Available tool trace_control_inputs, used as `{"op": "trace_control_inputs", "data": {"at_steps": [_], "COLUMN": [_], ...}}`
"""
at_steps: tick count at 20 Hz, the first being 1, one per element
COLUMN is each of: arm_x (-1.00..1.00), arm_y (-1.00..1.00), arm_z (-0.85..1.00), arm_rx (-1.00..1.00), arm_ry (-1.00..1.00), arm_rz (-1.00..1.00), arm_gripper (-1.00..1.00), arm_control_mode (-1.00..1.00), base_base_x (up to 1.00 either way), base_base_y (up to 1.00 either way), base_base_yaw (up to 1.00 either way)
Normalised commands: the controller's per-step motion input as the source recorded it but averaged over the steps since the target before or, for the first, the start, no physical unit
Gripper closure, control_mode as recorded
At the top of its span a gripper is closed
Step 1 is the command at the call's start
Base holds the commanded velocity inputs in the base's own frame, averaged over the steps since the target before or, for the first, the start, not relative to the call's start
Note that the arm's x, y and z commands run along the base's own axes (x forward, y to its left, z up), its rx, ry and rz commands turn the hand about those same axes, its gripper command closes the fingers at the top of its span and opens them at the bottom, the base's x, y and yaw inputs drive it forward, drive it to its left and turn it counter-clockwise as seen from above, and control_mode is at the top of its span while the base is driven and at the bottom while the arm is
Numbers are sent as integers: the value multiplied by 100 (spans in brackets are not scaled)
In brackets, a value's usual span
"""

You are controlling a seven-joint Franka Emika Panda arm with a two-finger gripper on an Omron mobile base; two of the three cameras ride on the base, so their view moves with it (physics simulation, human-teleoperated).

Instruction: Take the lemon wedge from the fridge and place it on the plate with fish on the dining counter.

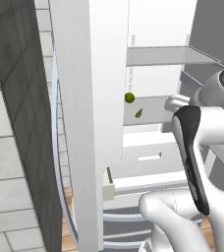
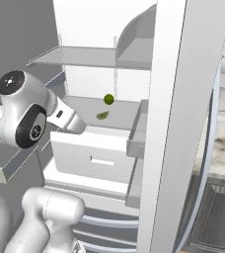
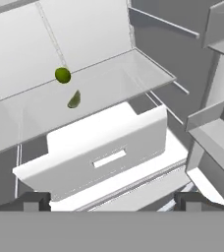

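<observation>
— While the fridge (image 1: 84, 98) is seen from the left base camera with its doors swung wide, what is found inside?

— A white interior is shown, with a pale shelf (image 1: 158, 110) at mid height. The lemon wedge (image 1: 139, 113) is lying on that shelf, and a small round green fruit (image 1: 129, 97) is set just beside it, up and to the left. The arm's white and dark links are seen at the right, low in front of the shelf; the fingers cannot be made out from this side.

— And from the right base camera?

— The same shelf (image 2: 119, 111) is seen over a white drawer (image 2: 92, 155) with a slot handle. The wedge (image 2: 102, 115) is placed near the shelf's middle, with the round fruit (image 2: 108, 99) close behind it. The wrist is pointed toward the shelf, well apart from the wedge.

— What is given by the hand camera?

— The gripper (image 3: 111, 202) is shown with its two dark fingertips (image 3: 33, 201) spread wide at the bottom edge, and nothing is held between them. The wedge (image 3: 74, 99) is seen far ahead on the shelf (image 3: 109, 88), above the drawer (image 3: 99, 147), with the round fruit (image 3: 62, 75) just beyond it.
</observation>
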Motion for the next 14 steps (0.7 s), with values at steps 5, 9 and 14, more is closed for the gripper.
{"op": "trace_control_inputs", "data": {"at_steps": [5,9,14], "arm_x": [75,98,73], "arm_y": [-2,14,22], "arm_z": [-2,0,-12], "arm_rx": [3,2,0], "arm_ry": [5,18,20], "arm_rz": [0,0,0], "arm_gripper": [-100,-100,-100], "arm_control_mode": [-100,-100,-100], "base_base_x": [0,0,0], "base_base_y": [0,0,0], "base_base_yaw": [0,0,0]}}
